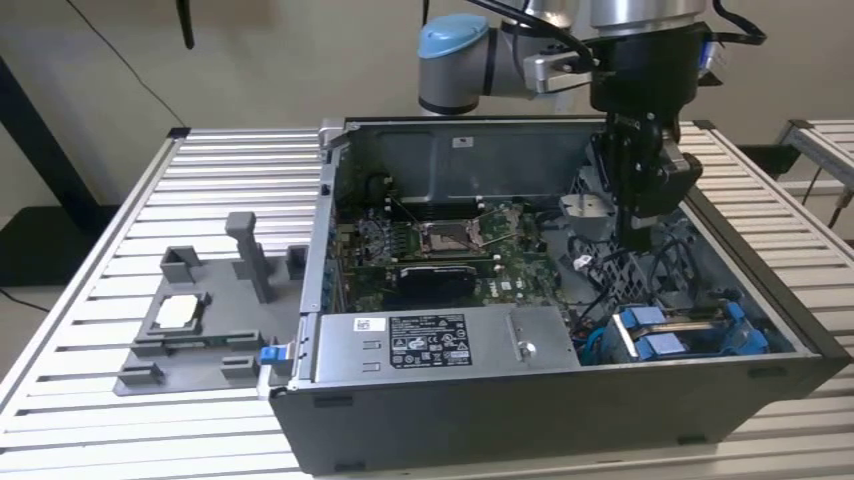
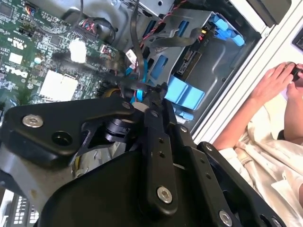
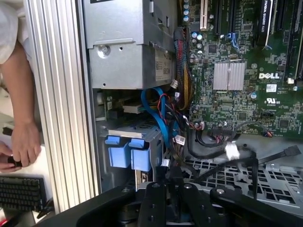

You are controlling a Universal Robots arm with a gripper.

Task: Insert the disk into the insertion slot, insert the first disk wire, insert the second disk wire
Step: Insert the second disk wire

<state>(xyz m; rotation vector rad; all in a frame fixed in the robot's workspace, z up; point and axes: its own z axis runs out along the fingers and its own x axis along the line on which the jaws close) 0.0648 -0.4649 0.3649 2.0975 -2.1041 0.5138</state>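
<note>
The disk lies in its blue carrier inside the insertion slot, at the near corner of the open computer case on the exterior view's right. The carrier's blue tabs stick out of the bay. My gripper hangs inside the case, behind the slot and over a tangle of cables. In both wrist views its black fingers stand close together. A black disk wire runs right up to their tips and seems pinched there. The wire's plug is hidden.
The silver power-supply box sits along the case's front, with the green motherboard behind it. A perforated cage lies under the loose black cables. A grey fixture rests on the slatted table. A person's hand is beside the case.
</note>
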